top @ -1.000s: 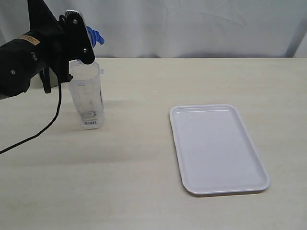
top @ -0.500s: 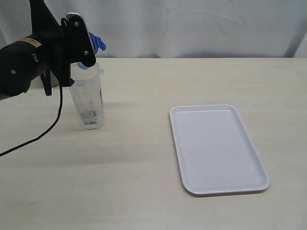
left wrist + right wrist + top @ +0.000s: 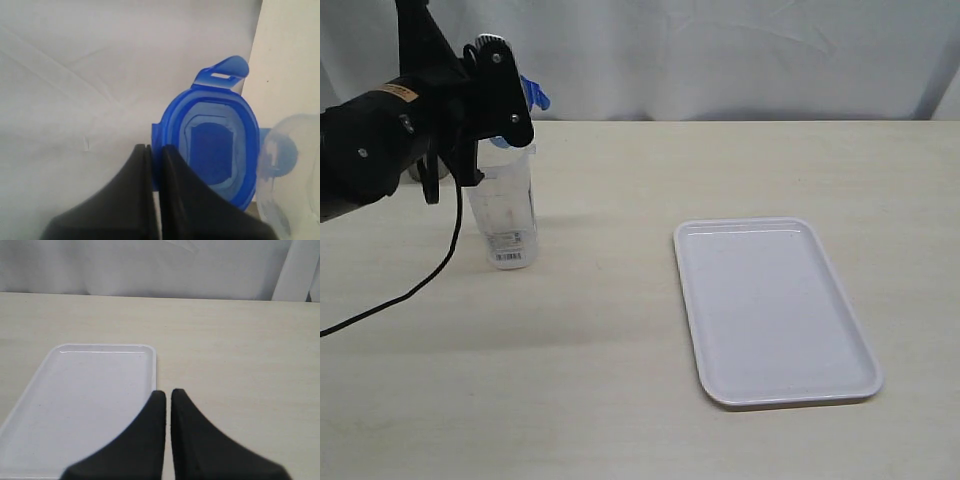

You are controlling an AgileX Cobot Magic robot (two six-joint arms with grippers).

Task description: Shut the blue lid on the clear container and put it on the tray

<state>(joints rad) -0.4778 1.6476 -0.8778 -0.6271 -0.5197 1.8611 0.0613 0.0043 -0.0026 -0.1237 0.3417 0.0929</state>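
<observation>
The clear container [image 3: 508, 210] stands upright at the table's far left, its label low on the side. My left gripper [image 3: 520, 108] hovers just over its open mouth, shut on the edge of the blue lid [image 3: 534, 96]. In the left wrist view the gripper [image 3: 155, 148] pinches a side tab of the lid [image 3: 215, 150], whose hollow underside faces the camera, with the container's rim [image 3: 295, 165] beside it. The white tray [image 3: 775, 310] lies flat and bare on the right. My right gripper [image 3: 168, 392] is shut on nothing, held out in front of the tray.
A white curtain [image 3: 720, 50] closes off the back of the table. A black cable [image 3: 415, 290] hangs from the left arm down to the tabletop in front of the container. Something grey [image 3: 416, 173] shows behind the left arm, mostly hidden.
The left arm has carried the blue lid a little to the right and down, closer over the container's mouth. The container, the tray and the right gripper have not moved.
</observation>
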